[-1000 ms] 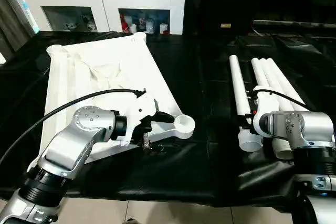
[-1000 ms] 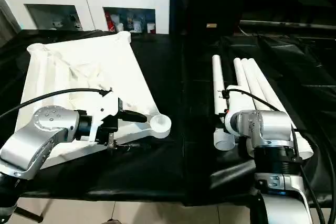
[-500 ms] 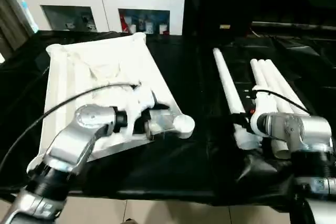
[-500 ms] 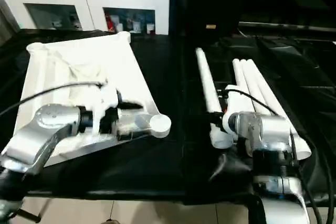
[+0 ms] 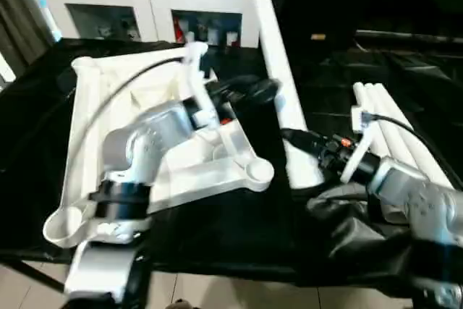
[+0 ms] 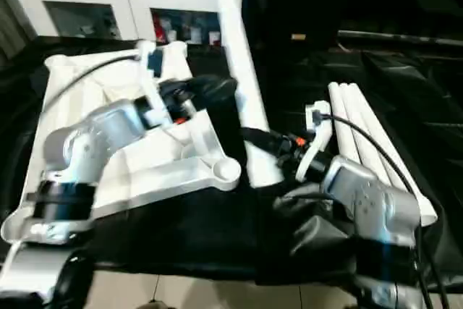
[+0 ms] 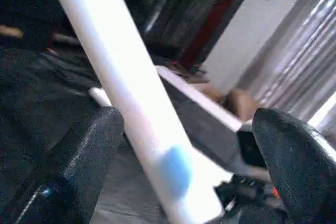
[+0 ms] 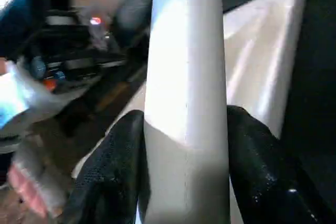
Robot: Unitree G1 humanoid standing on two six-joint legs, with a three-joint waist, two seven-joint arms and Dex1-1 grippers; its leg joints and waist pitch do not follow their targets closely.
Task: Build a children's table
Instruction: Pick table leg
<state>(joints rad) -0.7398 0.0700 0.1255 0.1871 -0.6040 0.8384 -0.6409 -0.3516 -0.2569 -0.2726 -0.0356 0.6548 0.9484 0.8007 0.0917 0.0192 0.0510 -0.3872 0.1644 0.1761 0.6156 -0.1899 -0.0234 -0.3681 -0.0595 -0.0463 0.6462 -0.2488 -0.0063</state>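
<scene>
Large white ribbed plastic tabletop [image 5: 137, 99]: underside up on black-draped table [image 5: 239, 229], unmoved.
White tapered tube leg [image 5: 271, 63]: was w/ other legs [image 5: 394, 117]; now raised, steep, beside near corner socket [image 5: 258, 171].
Right gripper [image 8: 184, 145]: fingers clenched on leg.
Left gripper [image 7: 184, 145]: fingers released, straddling leg; has come up to help.
Insertion next, probably.

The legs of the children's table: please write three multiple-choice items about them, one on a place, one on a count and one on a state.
1. Where do the spare legs lie?
A on the white table top
B on the floor
C on the black table, at the robot's right

2. How many spare legs lie there?
A one
B three
C five

3. The right gripper is:
A shut on the raised leg
B open, apart from it
C shut on the table top

Answers:
1 C, the spare legs rest on the black table.
2 B, three tubes lie side by side.
3 A, the right gripper presses both sides of the raised leg.
</scene>
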